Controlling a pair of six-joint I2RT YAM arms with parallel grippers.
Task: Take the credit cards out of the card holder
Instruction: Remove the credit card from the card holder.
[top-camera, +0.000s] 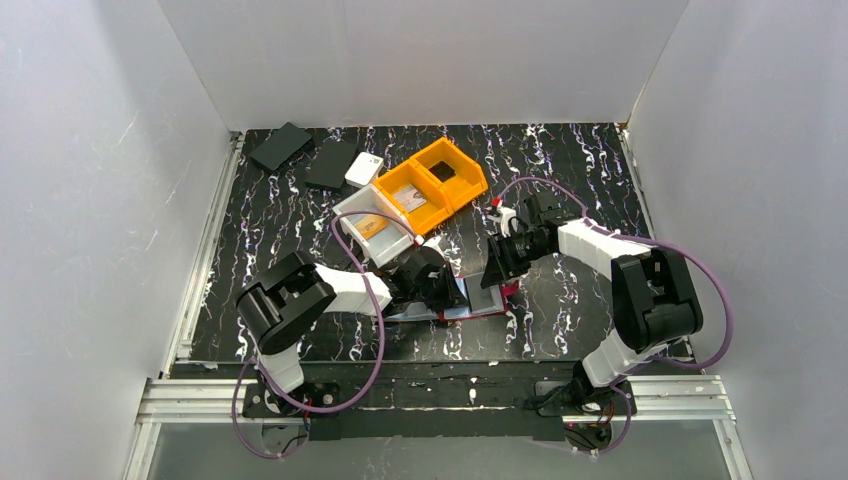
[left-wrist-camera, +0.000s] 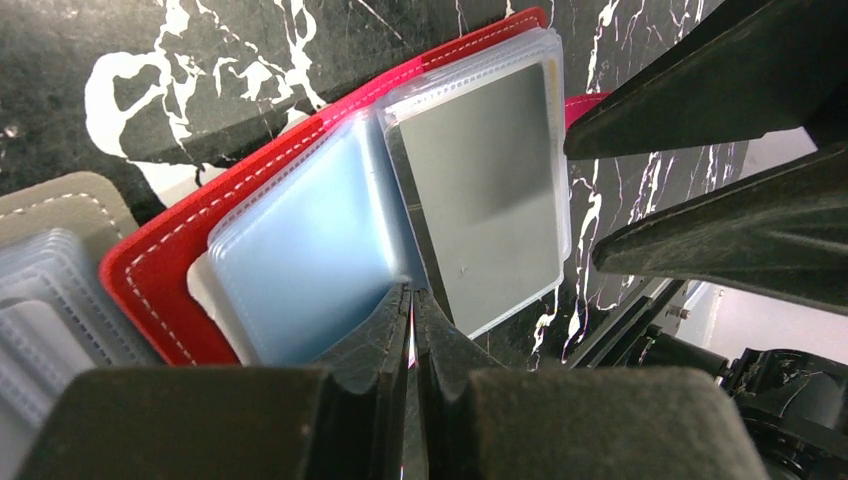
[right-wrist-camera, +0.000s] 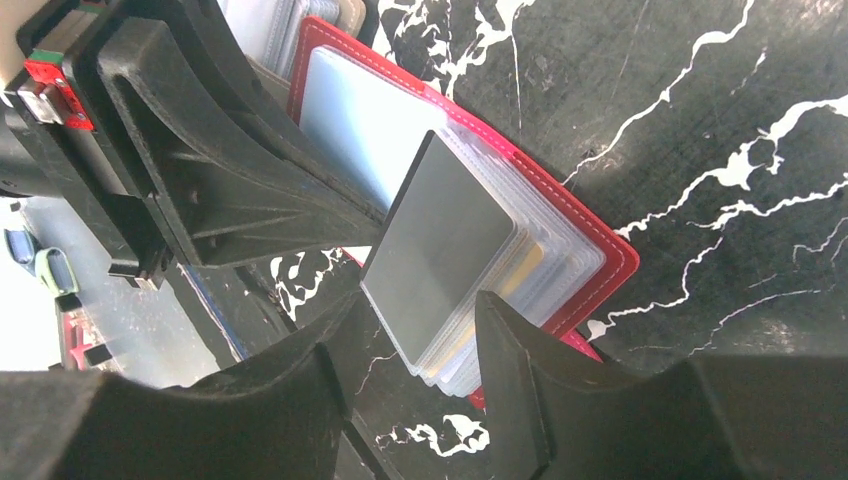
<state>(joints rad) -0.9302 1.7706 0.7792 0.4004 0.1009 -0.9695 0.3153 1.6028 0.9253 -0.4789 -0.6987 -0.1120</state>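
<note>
Closest to the left wrist camera, the left gripper (left-wrist-camera: 411, 292) has its two black fingers pressed together. Their tips meet at the near edge of the plastic sleeves, right where a blue sleeve (left-wrist-camera: 300, 260) borders a grey card (left-wrist-camera: 485, 190). Whether a sleeve edge is nipped between them cannot be told.

The card holder (left-wrist-camera: 150, 280) is red with white stitching and lies open on the black, white-veined table (top-camera: 560, 180). It sits between the two grippers, near the front edge. The grey card rests on top of the stack of clear sleeves, and its near end lies against the stack in the right wrist view. A yellowish card (right-wrist-camera: 530, 265) shows inside a sleeve underneath it.

The right gripper (right-wrist-camera: 415, 300) is roughly half open and holds nothing. Its fingers stand on either side of the grey card's near corner, with a gap on each side.

A beige holder (left-wrist-camera: 70, 200) with sleeves of its own lies just beside the red one, on the left arm's side.

In the overhead view both grippers point inward at the card holder from opposite sides. Further back on the table stand two yellow bins (top-camera: 455, 205) and, touching them, a white bin (top-camera: 395, 245).
</note>
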